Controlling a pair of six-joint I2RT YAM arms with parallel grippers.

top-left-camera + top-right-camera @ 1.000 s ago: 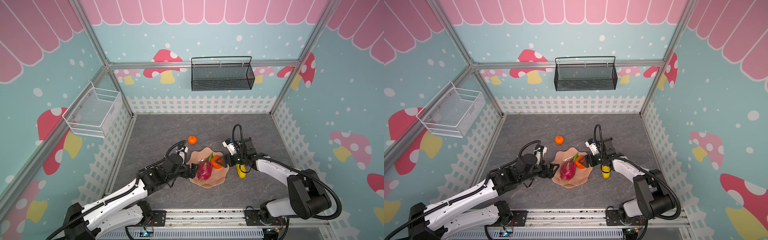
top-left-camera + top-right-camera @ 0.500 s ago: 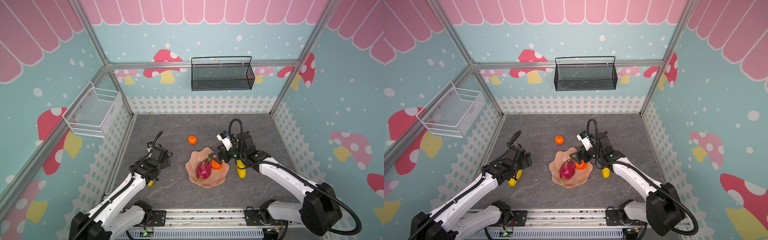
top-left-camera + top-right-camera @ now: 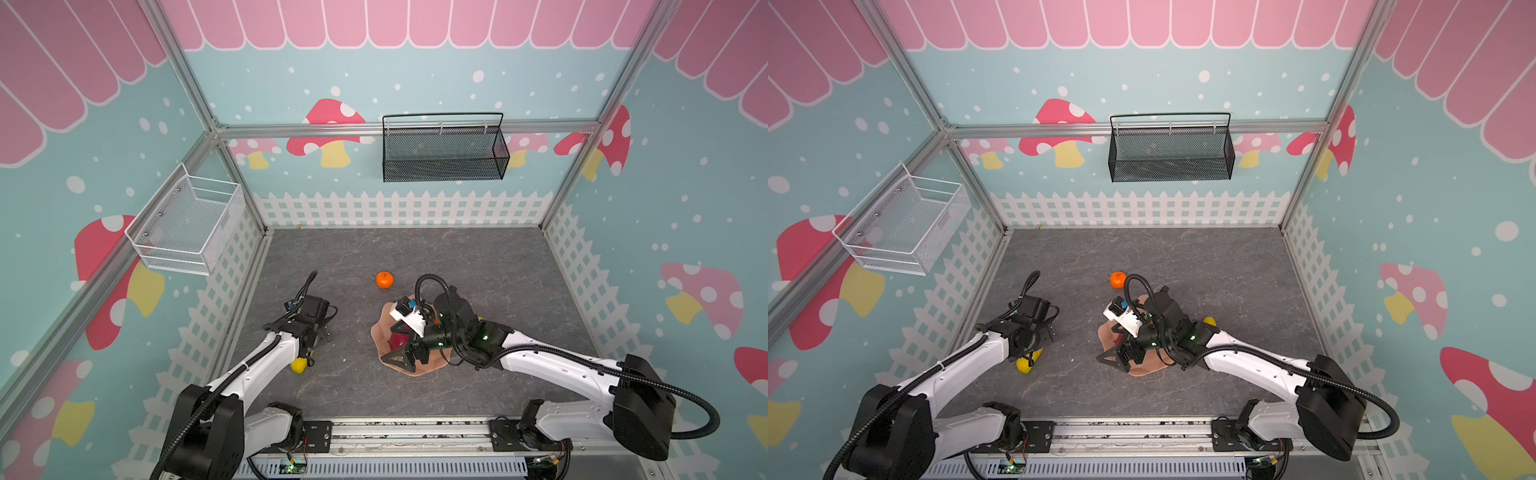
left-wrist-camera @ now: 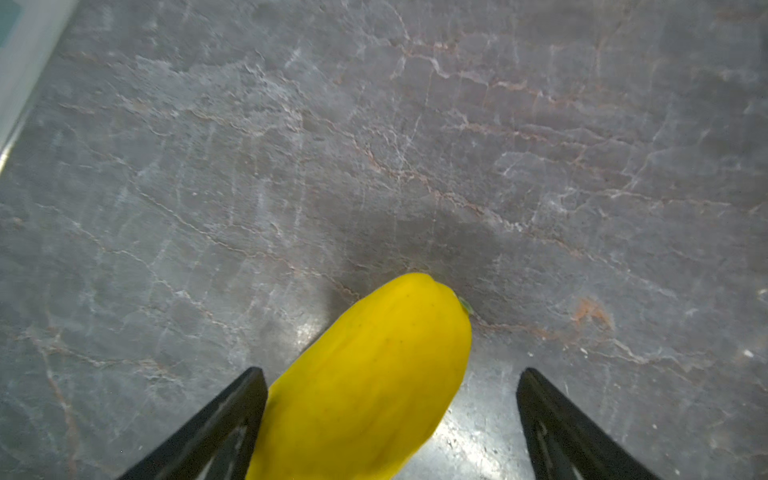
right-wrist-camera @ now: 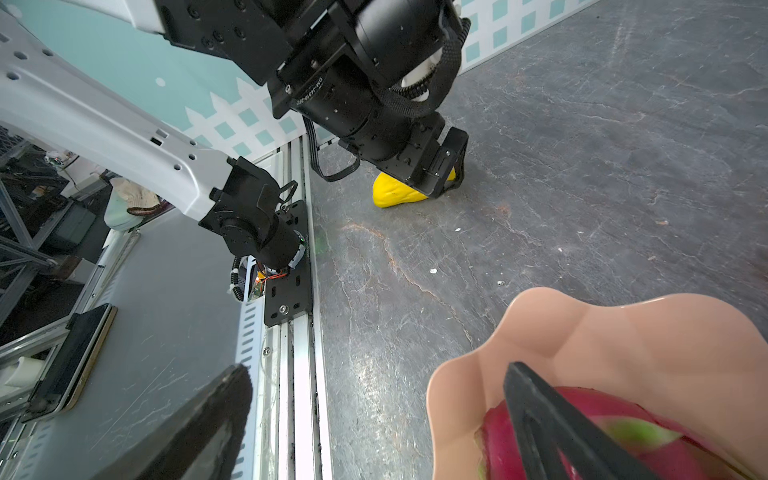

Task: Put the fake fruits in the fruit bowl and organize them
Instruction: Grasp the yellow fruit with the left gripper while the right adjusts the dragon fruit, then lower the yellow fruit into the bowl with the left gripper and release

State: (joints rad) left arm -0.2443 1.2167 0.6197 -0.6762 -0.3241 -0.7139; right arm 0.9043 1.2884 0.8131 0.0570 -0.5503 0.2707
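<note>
Bowl (image 3: 434, 365) sits mid-table holding the dragon fruit (image 5: 598, 401); right gripper (image 5: 376, 368) leans low over it, fingers spread. Left gripper (image 4: 388, 374) points down, fingers spread astride a yellow fruit (image 3: 299, 365) on the grey table (image 3: 457, 257).

Both top views high, looking down — wrist views low, close, sharing one yellow fruit (image 4: 365, 374)

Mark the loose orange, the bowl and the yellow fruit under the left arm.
orange (image 3: 385, 279): in a top view, its middle.
bowl (image 5: 623, 345): right wrist view, bare inner wall.
yellow fruit (image 4: 365, 374): left wrist view, mid-body.
</note>
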